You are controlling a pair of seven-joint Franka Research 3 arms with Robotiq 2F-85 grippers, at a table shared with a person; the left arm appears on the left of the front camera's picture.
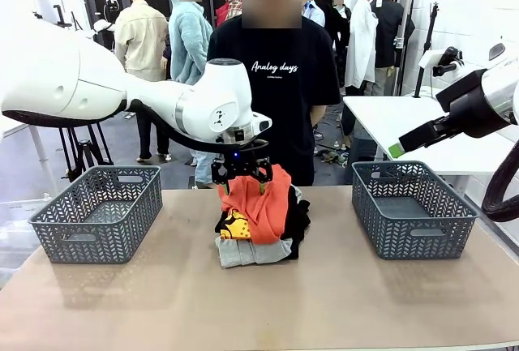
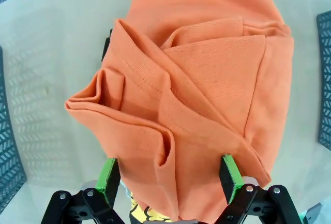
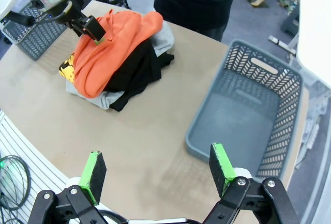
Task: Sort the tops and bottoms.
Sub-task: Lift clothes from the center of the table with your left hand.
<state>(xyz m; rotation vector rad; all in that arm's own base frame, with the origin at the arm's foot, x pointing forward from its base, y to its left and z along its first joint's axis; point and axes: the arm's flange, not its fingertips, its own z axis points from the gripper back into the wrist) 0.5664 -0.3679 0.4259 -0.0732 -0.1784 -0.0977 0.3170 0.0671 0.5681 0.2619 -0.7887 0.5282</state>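
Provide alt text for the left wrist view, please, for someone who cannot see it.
The left gripper, open, brackets a fold of a crumpled bright orange fabric top heaped on a tan table, between two grey lattice baskets.

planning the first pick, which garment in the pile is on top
The orange top, draped over the black garment and the grey one at the bottom.

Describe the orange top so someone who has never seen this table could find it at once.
On the brown table, between the left basket and the right basket, sits one pile of clothes. The orange top lies on top of it, under the open left gripper. It is the only bright orange piece; those beneath are black and grey.
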